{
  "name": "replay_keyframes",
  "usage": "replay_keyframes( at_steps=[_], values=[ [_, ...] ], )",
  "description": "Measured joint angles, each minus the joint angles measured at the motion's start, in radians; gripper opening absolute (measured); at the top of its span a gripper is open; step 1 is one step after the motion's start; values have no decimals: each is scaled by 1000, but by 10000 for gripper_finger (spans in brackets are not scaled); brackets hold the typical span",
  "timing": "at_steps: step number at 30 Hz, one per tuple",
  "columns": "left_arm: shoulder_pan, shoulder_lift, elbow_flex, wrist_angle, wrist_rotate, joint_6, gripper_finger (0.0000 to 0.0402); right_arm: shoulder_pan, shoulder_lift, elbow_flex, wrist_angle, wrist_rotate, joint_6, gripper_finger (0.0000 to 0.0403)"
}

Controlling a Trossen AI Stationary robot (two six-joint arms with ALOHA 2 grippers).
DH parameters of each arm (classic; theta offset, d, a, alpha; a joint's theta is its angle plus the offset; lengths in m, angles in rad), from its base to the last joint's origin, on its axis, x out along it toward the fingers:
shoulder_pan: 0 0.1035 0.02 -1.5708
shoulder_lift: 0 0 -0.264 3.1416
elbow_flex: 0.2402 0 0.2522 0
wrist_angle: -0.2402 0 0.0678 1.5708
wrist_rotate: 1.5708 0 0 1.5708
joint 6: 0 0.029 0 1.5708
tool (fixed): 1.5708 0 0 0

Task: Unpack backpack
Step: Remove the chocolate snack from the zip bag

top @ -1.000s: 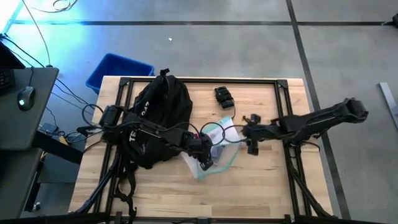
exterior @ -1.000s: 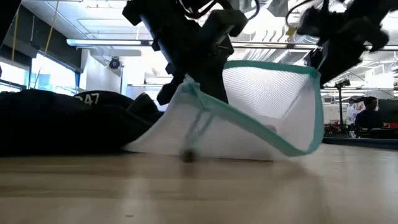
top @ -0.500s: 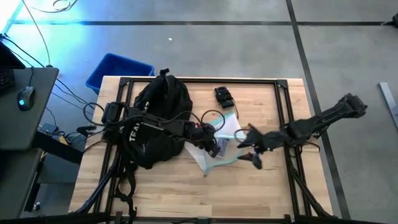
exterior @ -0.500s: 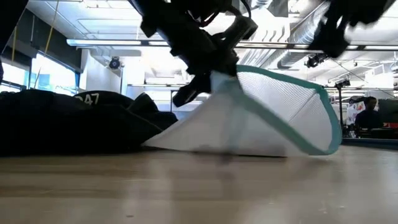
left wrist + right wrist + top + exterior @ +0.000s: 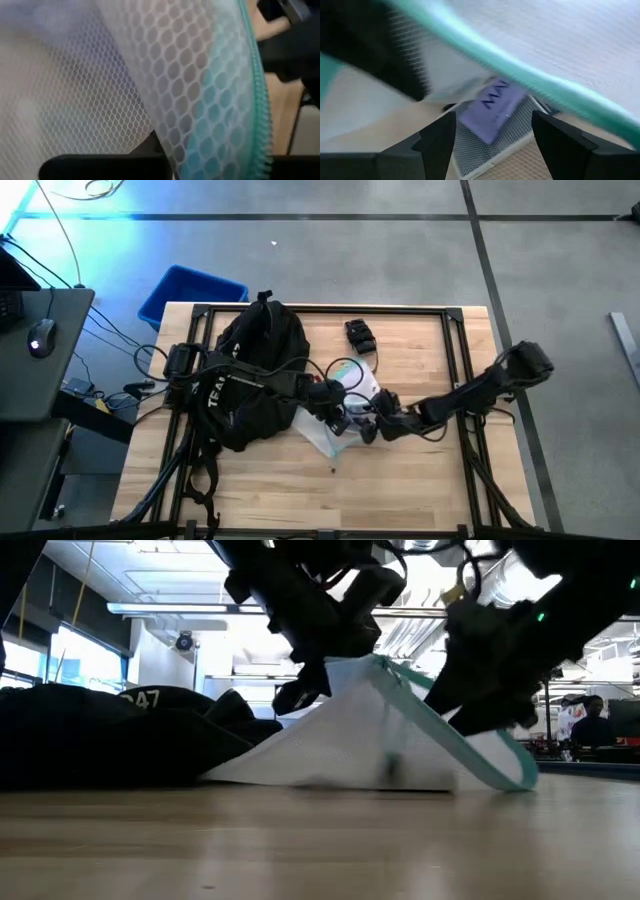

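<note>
The black backpack (image 5: 255,365) lies on the table's left half, and it shows low at the left of the low view (image 5: 100,735). Beside it sits a white mesh pouch (image 5: 352,392) with a teal zip edge (image 5: 440,725), its bottom on the wood. My left gripper (image 5: 334,408) reaches over the backpack and is shut on the pouch. My right gripper (image 5: 372,427) is open at the pouch's right side. Its fingers (image 5: 437,145) stand apart before the teal edge (image 5: 530,75), and I cannot tell whether they touch it. A purple lettered card (image 5: 495,107) shows through the mesh. My left gripper pinches the mesh pouch at its raised top ridge (image 5: 345,668), coming from above and slanting from the table's left. The pouch hangs like a tent below the fingers, with its lower edge (image 5: 330,780) on the table. Mesh (image 5: 150,75) fills the wrist view and hides the pads.
A small black object (image 5: 360,335) lies on the far middle of the table. A blue bin (image 5: 190,292) stands on the floor beyond the far left corner. A desk with a mouse (image 5: 40,338) is to the left. Bare wood (image 5: 400,490) runs along the near edge.
My right gripper has come down and toward the table's left and near edge, opening wider at the pouch. The pouch's raised right corner has sunk, so its teal edge now slopes down to the table. My left gripper has kept its hold and shifted slightly toward the far edge.
</note>
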Motion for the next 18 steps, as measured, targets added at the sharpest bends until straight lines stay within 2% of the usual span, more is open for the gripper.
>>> replay_keyframes(
  at_steps=[3,10,14,18],
  values=[
    [-7,0,0,-50,8,47,0,-13,60,0,88,36,-23,245],
    [-18,0,0,-198,2,131,0,-21,163,2,301,17,-225,245],
    [-28,0,0,-307,-71,143,0,-18,168,73,254,-5,-306,245],
    [-37,-1,0,-368,-118,156,0,-19,169,175,94,-4,-287,245]
  ],
)
